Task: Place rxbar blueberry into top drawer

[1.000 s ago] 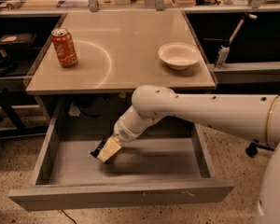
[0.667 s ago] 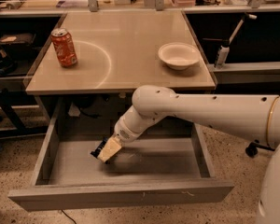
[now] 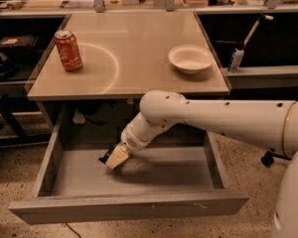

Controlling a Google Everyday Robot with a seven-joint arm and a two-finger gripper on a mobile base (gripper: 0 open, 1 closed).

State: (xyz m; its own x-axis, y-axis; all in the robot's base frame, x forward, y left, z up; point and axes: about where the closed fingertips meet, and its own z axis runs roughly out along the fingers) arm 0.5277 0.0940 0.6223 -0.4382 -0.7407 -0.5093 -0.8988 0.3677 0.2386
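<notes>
Item: gripper [image 3: 114,156], inside the open top drawer [image 3: 129,208], below the worktop's front edge and left of its middle, low over the drawer floor. Change against the 2 earlier views: whether the gripper is opening I cannot tell. The arm [image 3: 213,120] keeps the same bent reach, and the gripper sits at the same spot and tilt. I read that as a pause at the release point, with the placing step close but not finished. Pincer state: I cannot tell whether it is apart or together. Item: rxbar blueberry [image 3: 106,157], which I judge to be the dark sliver at the gripper's lower-left side, so it is in the drawer space but not yet lying free. No bar lies loose elsewhere on the grey floor. Whether it touches the bottom I cannot tell. Drawer: wide and shallow, matte grey, with a flat bottom, low straight sides and a plain front panel. Arm: smooth glossy white shell with rounded joints and a tan patch at the wrist end. Worktop [image 3: 139,33]: smooth beige sheet, faintly reflective, with 1 pale arc marked on it. Soda can [image 3: 68,50]: 1 orange cylinder, upright near the left edge toward the far-left corner. Bowl [image 3: 190,58]: 1 pale, round and shallow, near the right edge.
</notes>
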